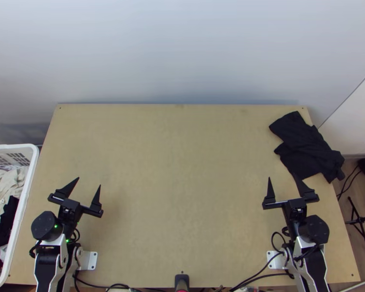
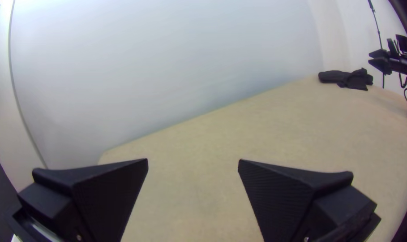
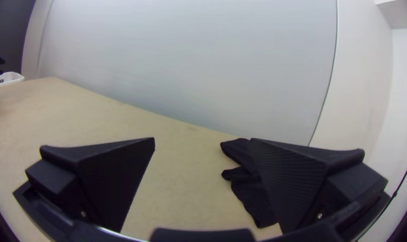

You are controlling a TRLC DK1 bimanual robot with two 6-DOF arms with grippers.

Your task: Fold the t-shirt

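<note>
T-shirt [image 1: 306, 146], black and loosely bunched, lies at the far right corner of the table [image 1: 182, 170] — we see part of it reaching past the right-hand edge. Our left gripper [image 1: 89, 182] is open and holds nothing, above the near left part of the table. Our right gripper [image 1: 282, 177] is open too, its fingers wide apart and nothing between them; in the top view, one fingertip lies right by the shirt's near edge — we cannot tell whether they touch. Beside the table's left edge we have a white basket [image 1: 35, 160] with light and dark clothes [image 1: 5, 190] in it.
</note>
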